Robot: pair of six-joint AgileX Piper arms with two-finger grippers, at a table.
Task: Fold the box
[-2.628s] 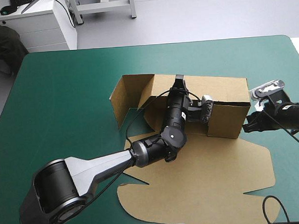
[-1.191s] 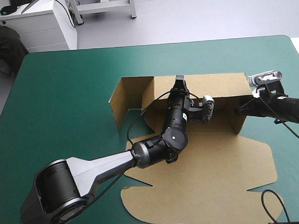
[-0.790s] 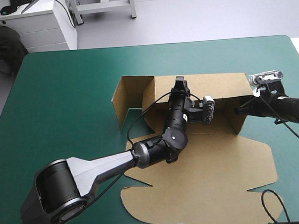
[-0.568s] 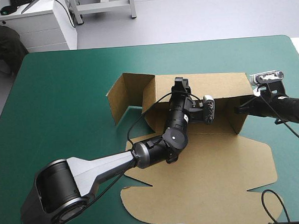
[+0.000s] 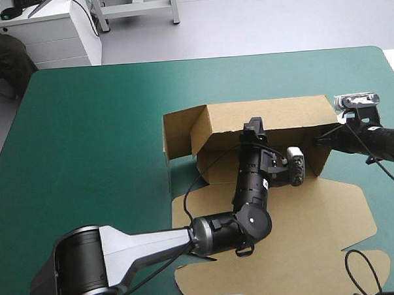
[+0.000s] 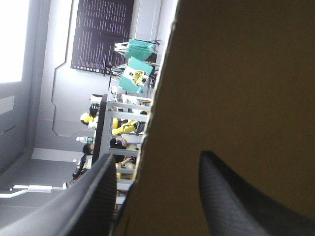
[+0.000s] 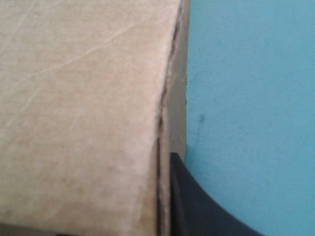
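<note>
Partly raised brown cardboard box [image 5: 317, 207] lies on the teal-green counter [image 5: 85, 126], long axis running side to side, far wall upright, lid flat toward the near edge. The left gripper [image 5: 253, 125] is clear of that wall, black fingers [image 6: 93, 196] apart, board beyond them. The right gripper [image 5: 318, 141] clamps the right end wall, one finger [image 7: 197, 206] showing, pressed against the board's edge.

This looks like a robotics lab: a tabletop [image 5: 85, 126] under a plain teal-green cover stands on a pale grey floor [image 5: 276, 20], with a robot's left arm [image 5: 142, 244] and right arm [image 5: 386, 142] reaching over it. Past its far left corner sits a white drawer cabinet [image 5: 55, 39] with a computer mouse [image 5: 10, 12] on top, beside a white metal frame [image 5: 138, 6].
</note>
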